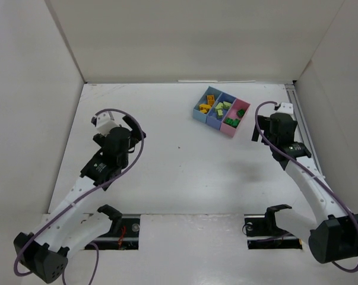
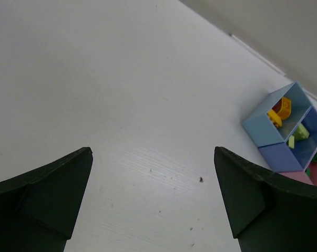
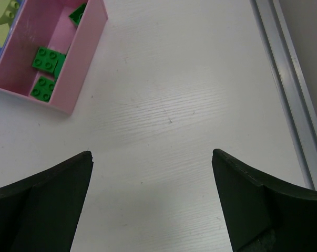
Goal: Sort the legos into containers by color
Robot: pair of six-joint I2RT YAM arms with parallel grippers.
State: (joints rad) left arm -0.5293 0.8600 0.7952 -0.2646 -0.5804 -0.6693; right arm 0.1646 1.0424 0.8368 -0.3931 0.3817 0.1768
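Where the three joined containers [image 1: 221, 110] sit, toward the far right part of the desk [image 1: 184, 178], we see them angled in a row: the light blue bin [image 1: 203, 104] leftmost, the darker blue bin [image 1: 216, 120] in the middle, and the pink bin [image 1: 243, 118] on the right. The legos lie inside them. Yellow-orange bricks [image 1: 207, 107] are in the light blue bin, pale lime bricks [image 1: 224, 106] in the darker blue one, and dark green bricks [image 1: 233, 121] in the pink one. From the right wrist we can make out the studs on the green bricks against the pink floor.

The right gripper [image 3: 150, 153] hovers near the pink bin, just off its right side, with its jaws spread wide and nothing between them but bare desk. The left gripper [image 2: 153, 152] hangs well apart from the bins, over the left half of the desk. Its jaws are equally wide and it holds nothing.

We note that the desk is white, with a faint woodgrain-like texture and a few tiny dark specks [image 2: 201, 179]. A pale metal rail [image 3: 284, 79] runs along its right edge. Plain white panels [image 1: 190, 41] close in the back and both sides. At the near edge, the arm bases sit in two dark cutouts [image 1: 122, 230], and purple cables [image 1: 122, 113] loop along both arms.
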